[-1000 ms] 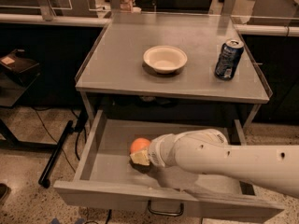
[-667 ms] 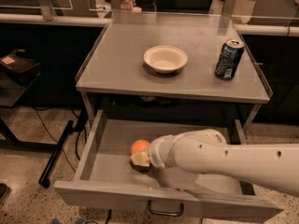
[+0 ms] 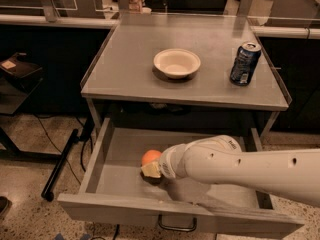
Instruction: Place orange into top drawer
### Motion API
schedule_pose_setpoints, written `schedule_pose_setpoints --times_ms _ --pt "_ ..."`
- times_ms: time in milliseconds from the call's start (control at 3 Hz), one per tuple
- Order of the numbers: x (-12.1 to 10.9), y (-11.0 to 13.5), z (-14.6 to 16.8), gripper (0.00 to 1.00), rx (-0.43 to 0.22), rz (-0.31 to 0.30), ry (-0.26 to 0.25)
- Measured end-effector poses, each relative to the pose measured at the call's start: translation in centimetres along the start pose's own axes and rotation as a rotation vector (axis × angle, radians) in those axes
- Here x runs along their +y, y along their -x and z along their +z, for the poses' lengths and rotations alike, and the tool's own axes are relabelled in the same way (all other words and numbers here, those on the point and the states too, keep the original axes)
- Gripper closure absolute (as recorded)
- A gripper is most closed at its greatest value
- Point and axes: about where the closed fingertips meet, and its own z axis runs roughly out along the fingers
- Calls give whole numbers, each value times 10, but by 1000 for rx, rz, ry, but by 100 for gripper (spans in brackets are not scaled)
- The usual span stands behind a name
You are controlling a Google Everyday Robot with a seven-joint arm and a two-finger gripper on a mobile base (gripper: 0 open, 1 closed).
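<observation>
White tubular arm, smooth plastic shell, reaches in from the right, low and near level. Gripper (image 3: 150, 166) sits inside the top drawer (image 3: 118, 180), left of centre. Fingers clamp the orange (image 3: 150, 156); one cream finger (image 3: 151, 170) shows on its near side, the other is hidden. Orange is round and smooth, just above the flat grey drawer floor, dark shadow below. Metal loop handle (image 3: 176, 226) lies in front of the fingers. On the grey surface (image 3: 125, 49) above and beyond: cream round bowl (image 3: 176, 62), blue can (image 3: 245, 63) further right.
</observation>
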Motion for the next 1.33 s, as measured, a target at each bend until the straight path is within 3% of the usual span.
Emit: schedule_pose_setpoints --times_ms 333,1333 --pt "-1 1 0 81 0 6 -2" --pt "-1 1 0 11 0 6 -2"
